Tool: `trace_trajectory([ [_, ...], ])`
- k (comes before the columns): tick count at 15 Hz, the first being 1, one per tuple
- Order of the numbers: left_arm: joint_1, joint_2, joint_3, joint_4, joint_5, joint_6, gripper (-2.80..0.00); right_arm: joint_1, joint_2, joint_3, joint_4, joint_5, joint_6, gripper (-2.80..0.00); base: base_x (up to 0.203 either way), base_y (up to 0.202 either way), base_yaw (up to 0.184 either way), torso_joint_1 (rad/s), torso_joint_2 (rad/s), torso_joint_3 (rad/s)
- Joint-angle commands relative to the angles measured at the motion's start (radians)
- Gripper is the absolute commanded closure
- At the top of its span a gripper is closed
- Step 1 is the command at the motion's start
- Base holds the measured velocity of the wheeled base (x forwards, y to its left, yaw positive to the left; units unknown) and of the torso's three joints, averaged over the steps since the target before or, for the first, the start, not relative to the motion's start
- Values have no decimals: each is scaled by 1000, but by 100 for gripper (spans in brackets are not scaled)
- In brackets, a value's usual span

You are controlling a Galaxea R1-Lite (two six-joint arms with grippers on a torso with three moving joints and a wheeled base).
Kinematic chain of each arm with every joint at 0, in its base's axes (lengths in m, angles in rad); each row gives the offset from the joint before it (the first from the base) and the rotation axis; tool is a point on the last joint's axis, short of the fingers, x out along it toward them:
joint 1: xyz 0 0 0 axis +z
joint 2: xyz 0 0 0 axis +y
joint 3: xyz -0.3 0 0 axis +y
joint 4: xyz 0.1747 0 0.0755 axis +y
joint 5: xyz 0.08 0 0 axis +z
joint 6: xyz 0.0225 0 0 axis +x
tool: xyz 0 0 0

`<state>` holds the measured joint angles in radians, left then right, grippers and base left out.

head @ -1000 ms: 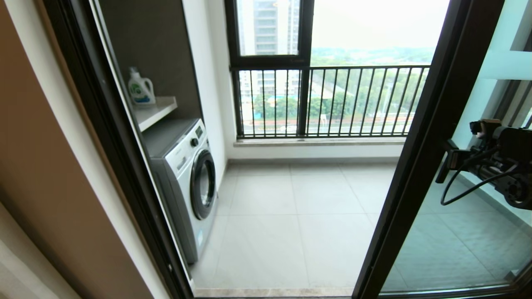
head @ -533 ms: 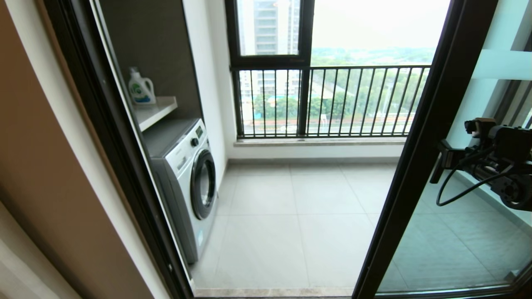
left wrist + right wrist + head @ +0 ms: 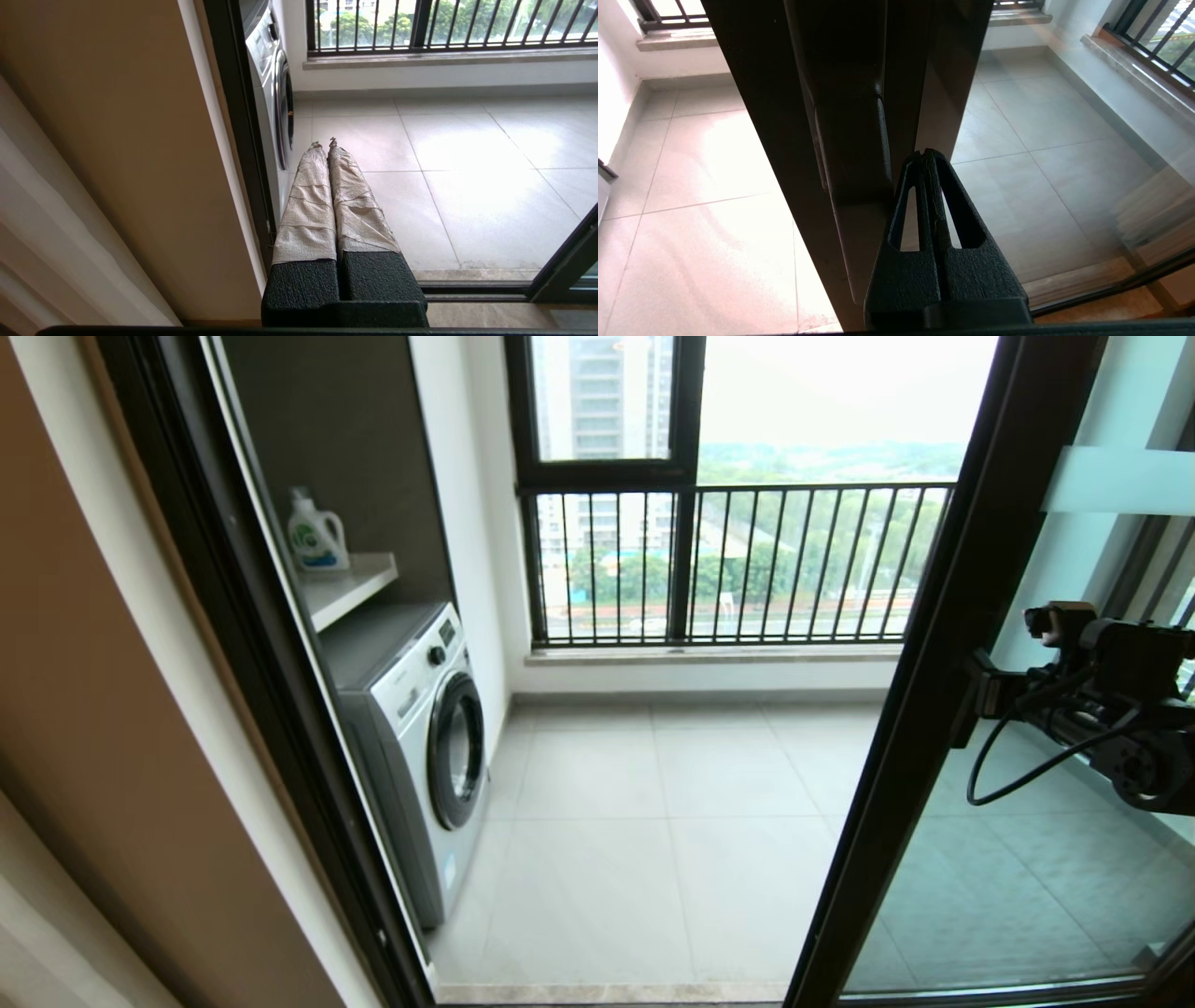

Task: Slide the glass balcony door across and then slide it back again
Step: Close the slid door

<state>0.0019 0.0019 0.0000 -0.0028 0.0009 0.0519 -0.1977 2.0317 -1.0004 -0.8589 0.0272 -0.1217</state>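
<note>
The glass balcony door [image 3: 952, 616] stands at the right, its dark brown stile slanting across the head view, with a frosted band [image 3: 1120, 481] on the glass behind it. No characters on the band can be made out. My right gripper [image 3: 969, 698] is shut and empty, and its tips [image 3: 924, 153] press against the stile from the glass side, next to the dark handle [image 3: 852, 140]. My left gripper [image 3: 323, 142], with tape-wrapped fingers, is shut on nothing and hangs low by the left door jamb [image 3: 238, 121].
The doorway is open onto a tiled balcony. A washing machine [image 3: 420, 747] stands at the left under a shelf with a detergent bottle [image 3: 316, 534]. A window with black railing bars [image 3: 738, 565] closes the far side. The floor track [image 3: 472, 289] runs along the sill.
The door's stile has slid a little to the left, narrowing the opening. My right gripper has moved left with it, staying against the stile.
</note>
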Motion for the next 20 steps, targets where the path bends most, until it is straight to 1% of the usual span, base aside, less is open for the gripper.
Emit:
trace_trajectory([
  [1,1,1,0,0,0,1,0,23,-13,0,-5,3,-3,0,0,0,0,0,0,0],
  [5,0,1,0,0,0,0,0,66,-16,3,-5,-2,-3,0,0,0,0,0,0,0],
  [6,1,1,0,0,1,2,0,83,-15,3,-5,-36,-2,0,0,0,0,0,0,0],
  [7,0,1,0,0,1,0,0,102,-12,3,-6,-60,-1,0,0,0,0,0,0,0],
  [13,1,1,0,0,1,1,0,216,-11,-5,-5,-90,-3,0,0,0,0,0,0,0],
  [15,0,1,0,0,1,1,0,261,-11,-12,-6,-135,-3,0,0,0,0,0,0,0],
  [19,0,1,0,0,1,2,0,352,3,-17,-5,-150,-3,0,0,0,0,0,0,0],
  [20,1,1,0,0,-1,0,0,380,9,-23,-5,-169,-2,0,0,0,0,0,0,0],
])
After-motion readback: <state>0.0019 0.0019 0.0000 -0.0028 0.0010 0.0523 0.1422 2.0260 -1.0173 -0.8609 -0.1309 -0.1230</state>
